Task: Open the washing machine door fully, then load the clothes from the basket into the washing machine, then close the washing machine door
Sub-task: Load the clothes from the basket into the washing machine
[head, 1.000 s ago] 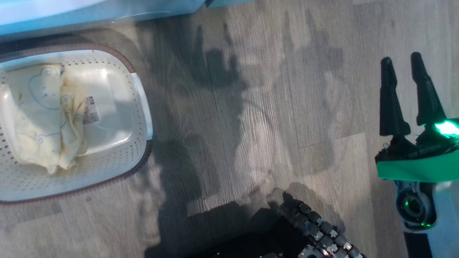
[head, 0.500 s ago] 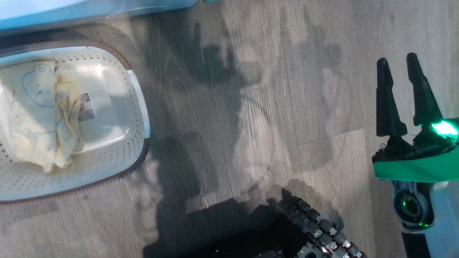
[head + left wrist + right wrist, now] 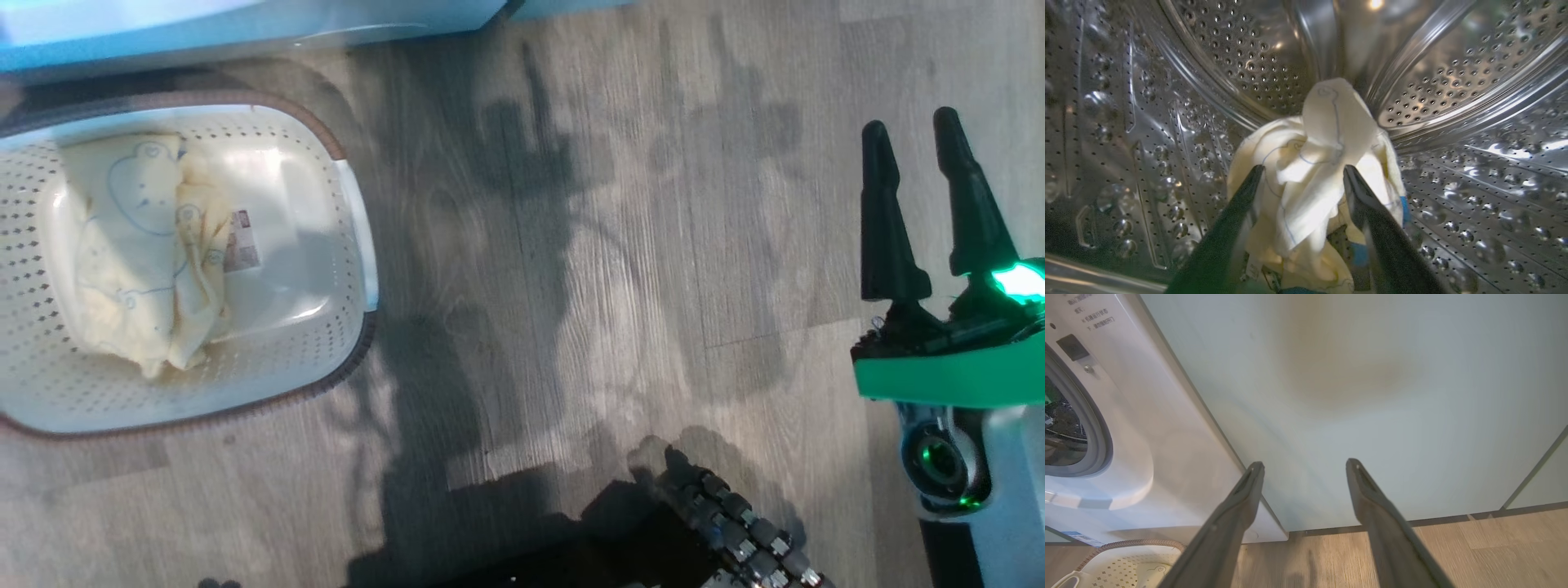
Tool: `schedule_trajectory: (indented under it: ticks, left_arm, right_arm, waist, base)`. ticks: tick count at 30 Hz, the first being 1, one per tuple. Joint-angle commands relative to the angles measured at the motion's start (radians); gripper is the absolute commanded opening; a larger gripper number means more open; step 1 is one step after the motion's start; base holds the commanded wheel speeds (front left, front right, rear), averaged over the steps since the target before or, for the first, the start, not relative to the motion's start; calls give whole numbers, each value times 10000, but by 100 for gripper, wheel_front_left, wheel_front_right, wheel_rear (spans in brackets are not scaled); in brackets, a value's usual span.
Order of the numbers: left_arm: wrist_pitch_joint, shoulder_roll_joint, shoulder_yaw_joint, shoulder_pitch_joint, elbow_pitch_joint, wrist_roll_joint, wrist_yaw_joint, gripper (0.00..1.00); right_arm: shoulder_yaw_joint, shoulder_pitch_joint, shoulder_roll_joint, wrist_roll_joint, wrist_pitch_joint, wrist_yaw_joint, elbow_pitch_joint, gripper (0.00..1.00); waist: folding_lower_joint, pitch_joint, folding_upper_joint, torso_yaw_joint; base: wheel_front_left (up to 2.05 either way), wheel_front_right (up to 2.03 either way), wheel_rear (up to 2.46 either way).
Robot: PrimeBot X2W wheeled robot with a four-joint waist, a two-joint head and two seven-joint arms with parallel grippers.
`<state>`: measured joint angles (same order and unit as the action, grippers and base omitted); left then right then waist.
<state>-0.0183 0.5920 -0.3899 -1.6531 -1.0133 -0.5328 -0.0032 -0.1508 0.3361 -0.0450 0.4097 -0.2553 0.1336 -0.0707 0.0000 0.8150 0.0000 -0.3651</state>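
Both end effectors are released. The left end effector (image 3: 1303, 168) is inside the steel drum (image 3: 1453, 73) of the washing machine (image 3: 1147, 428). Its dark fingers are spread wide, and a bundle of the clothes (image 3: 1327, 134), pale yellow with thin blue lines, lies loose between them on the drum wall. Whether a finger touches the cloth I cannot tell. The right end effector (image 3: 909, 120) hangs above the wooden floor (image 3: 612, 245), well apart from the basket (image 3: 269, 384), with its fingers parted and holding nothing. In its wrist view the fingers point toward a pale green cabinet panel (image 3: 1372, 375) just beside the machine. The basket stands on the floor near the front of the machine. More of the clothes (image 3: 139, 245) lie in its left half, and a label (image 3: 242, 241) on its bottom shows just beside them.
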Motion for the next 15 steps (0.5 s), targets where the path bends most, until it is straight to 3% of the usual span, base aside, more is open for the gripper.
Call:
schedule_trajectory:
  ticks: [1,15]
  left_arm:
    - [-100,271,136,59,233,-64,7,100]
    - [-1738,-641,176,1967,690,-407,467,100]
  right_arm:
    - [-22,-214,-52,-72,-65,-29,-238,100]
    - [323,-580,-52,-800,-65,-29,-224,100]
  waist:
    - [0,-96,0,106]
    - [0,-1079,0,1037]
  base:
    - [0,0,0]
    - [0,0,0]
